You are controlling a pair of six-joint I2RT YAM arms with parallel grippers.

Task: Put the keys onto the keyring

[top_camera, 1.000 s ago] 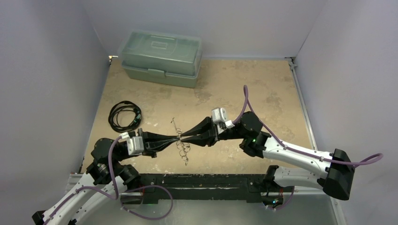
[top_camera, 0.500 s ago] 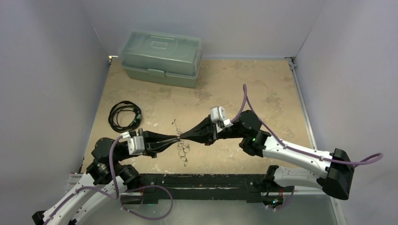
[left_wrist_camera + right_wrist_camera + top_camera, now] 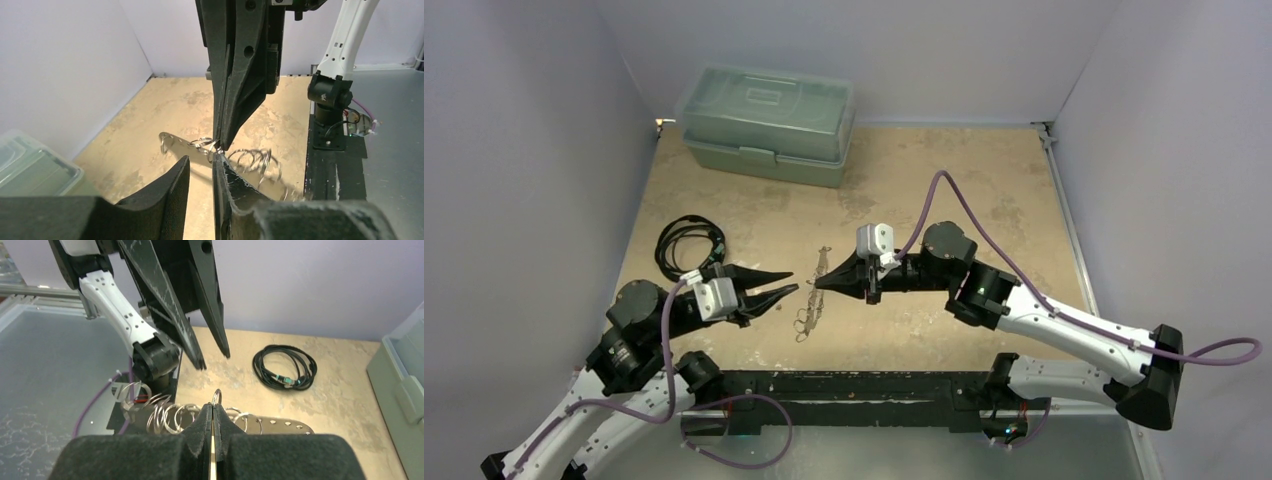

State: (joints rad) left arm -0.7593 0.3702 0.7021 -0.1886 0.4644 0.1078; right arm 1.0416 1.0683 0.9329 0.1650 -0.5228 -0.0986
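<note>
Right gripper (image 3: 821,283) pinched the keyring (image 3: 806,316); left gripper (image 3: 784,282) stood slightly spread beside it. Cable (image 3: 689,248) and box (image 3: 769,112) lay well apart.

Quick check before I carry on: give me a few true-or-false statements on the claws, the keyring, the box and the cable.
1. The right claw is shut on the keyring. True.
2. The left claw grips the keyring too. False: its jaws stand open, holding nothing.
3. The green box stands open. False: it is closed.
4. The black coiled cable lies nearer the left claw than the right claw. True.
</note>
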